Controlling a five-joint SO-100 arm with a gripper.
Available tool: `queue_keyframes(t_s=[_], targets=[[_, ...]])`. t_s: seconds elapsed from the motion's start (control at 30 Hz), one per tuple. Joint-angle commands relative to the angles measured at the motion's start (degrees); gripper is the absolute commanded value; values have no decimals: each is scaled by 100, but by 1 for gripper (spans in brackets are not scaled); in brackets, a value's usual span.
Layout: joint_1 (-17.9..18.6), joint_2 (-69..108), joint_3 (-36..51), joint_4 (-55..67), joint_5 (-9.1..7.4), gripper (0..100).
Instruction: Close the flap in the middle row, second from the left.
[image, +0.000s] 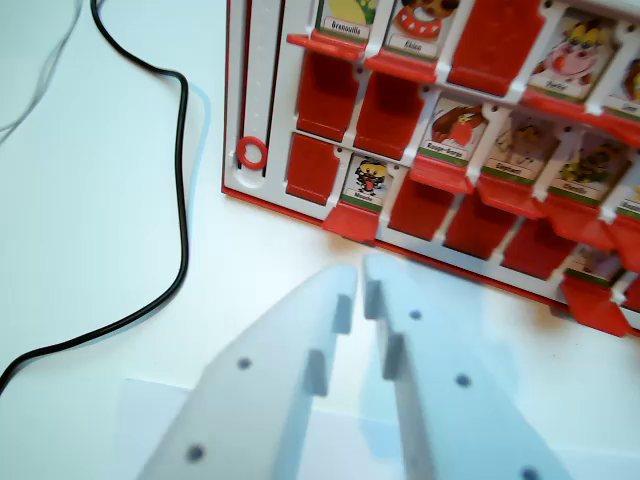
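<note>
While the hand (360, 275) sits nearly closed and empty over the white desk (90, 200), the red flap board (440, 150) lies just beyond. Target flap (372, 110), middle row, second from left, appears already down. Risk: fingertips clipping the raised near-row flap (368, 183).

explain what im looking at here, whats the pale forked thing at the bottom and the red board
The picture comes from a camera mounted on a small robot arm's wrist, looking down past its own claw. The pale forked thing is that claw: two light plastic fingers, nearly together and holding nothing. On the white table lies a red and white guessing-game board with rows of hinged red flaps; some stand open showing cartoon animal cards, such as the one nearest the claw, and others are shut. A black cable curves across the table at the wrist view's left.
</note>
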Motion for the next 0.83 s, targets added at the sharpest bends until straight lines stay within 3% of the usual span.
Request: queue_keyframes(t_s=[0.0,0.07,0.27,0.37,0.8], targets=[[246,1661,229,580,-193,0],[369,2215,378,879,-290,0],[475,3410,246,2259,-369,0],[501,3445,-9,2689,-281,0],[677,3445,-88,2452,-343,0]])
